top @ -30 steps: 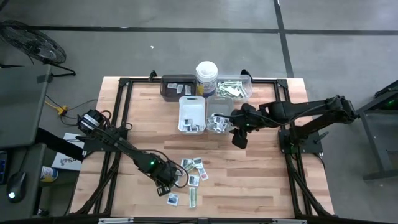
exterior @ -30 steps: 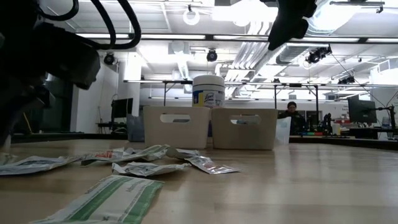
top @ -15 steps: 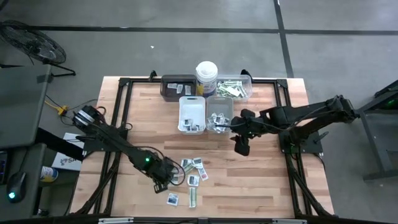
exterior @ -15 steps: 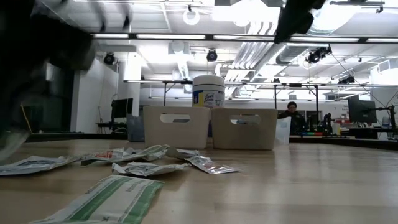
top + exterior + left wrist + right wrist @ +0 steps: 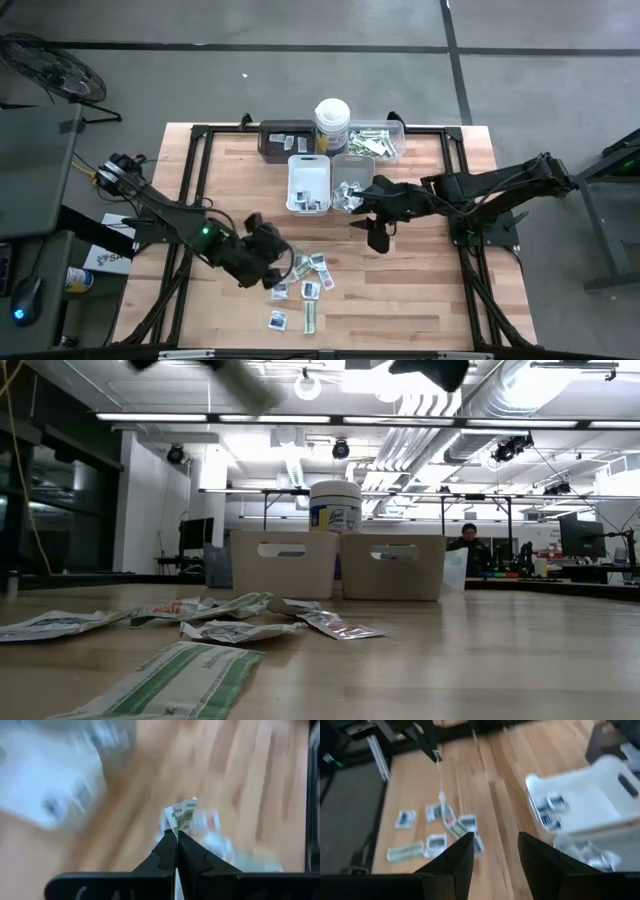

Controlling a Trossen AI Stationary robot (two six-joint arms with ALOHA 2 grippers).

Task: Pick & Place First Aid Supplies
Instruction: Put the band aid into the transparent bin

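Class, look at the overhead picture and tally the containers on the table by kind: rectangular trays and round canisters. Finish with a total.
Rectangular trays: 4 (dark tray, clear tray, white tray, grey tray)
Round canisters: 1 (white canister)
Total: 5
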